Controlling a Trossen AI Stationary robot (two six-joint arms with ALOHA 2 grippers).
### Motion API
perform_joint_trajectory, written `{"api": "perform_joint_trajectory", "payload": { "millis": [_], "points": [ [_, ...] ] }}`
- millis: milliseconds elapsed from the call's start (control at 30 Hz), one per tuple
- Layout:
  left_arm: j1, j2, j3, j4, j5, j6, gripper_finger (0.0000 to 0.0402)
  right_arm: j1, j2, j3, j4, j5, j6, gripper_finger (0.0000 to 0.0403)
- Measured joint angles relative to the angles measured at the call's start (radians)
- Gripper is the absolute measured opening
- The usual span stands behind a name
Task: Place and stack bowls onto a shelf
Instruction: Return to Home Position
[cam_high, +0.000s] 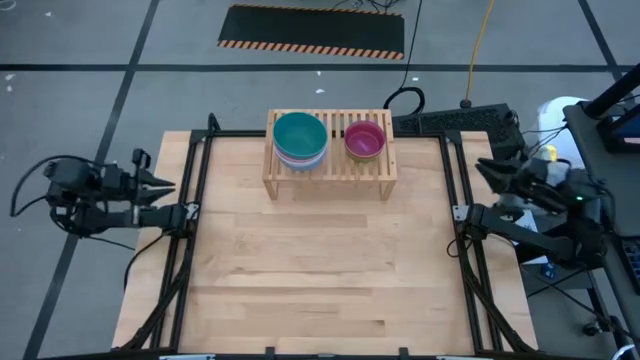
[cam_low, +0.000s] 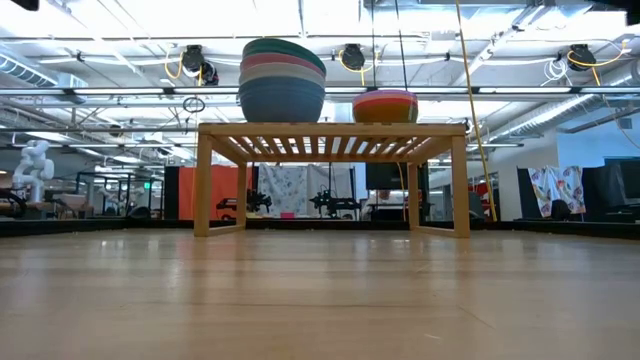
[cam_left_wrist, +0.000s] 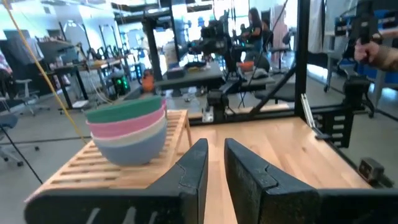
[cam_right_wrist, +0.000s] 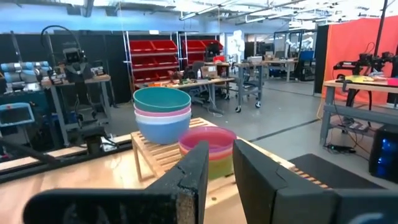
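The light-wood shelf (cam_high: 330, 176) stands at the table's far edge, in the middle. On its slatted top rest two stacks of bowls. The left stack (cam_high: 300, 138) has a teal bowl on top, then pink, white and blue (cam_right_wrist: 163, 115). The right stack (cam_high: 364, 140) has a purple-pink bowl on top, with red, yellow and green rims below it (cam_right_wrist: 210, 149). My left gripper (cam_high: 160, 184) hangs folded back at the table's left edge and points level toward the shelf. Its fingers stand a little apart with nothing between them (cam_left_wrist: 216, 168). My right gripper (cam_high: 488, 168) hangs at the right edge in the same way, narrowly open and empty (cam_right_wrist: 221, 168).
Black frame rails (cam_high: 195, 240) (cam_high: 462, 240) run along the table's left and right sides. Bare wooden tabletop (cam_high: 320, 280) lies in front of the shelf. Cables (cam_high: 405, 100) lie behind the shelf. People (cam_left_wrist: 255, 25) stand in the room beyond the table.
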Motion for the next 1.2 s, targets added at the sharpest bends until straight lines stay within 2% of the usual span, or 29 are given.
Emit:
{"api": "perform_joint_trajectory", "payload": {
  "millis": [233,467,567,1000,1200],
  "points": [
    [0.0,0.0,-0.125,0.142,0.0,0.0,0.006,0.0,0.0,-0.145,0.212,0.0,0.003,0.0066],
    [0.0,0.0,-0.229,0.238,0.001,0.005,0.006,0.0,0.0,-0.26,0.35,-0.002,0.006,0.0066],
    [0.0,0.0,-0.282,0.3,0.001,0.016,0.006,0.0,0.0,-0.318,0.426,-0.031,0.0,0.0066],
    [0.0,0.0,-0.484,0.489,0.033,0.027,0.006,0.0,0.0,-0.521,0.563,-0.079,0.011,0.0066],
    [0.0,0.0,-0.559,0.502,0.019,0.023,0.006,0.0,0.001,-0.621,0.668,-0.079,0.02,0.0066]
  ]
}}
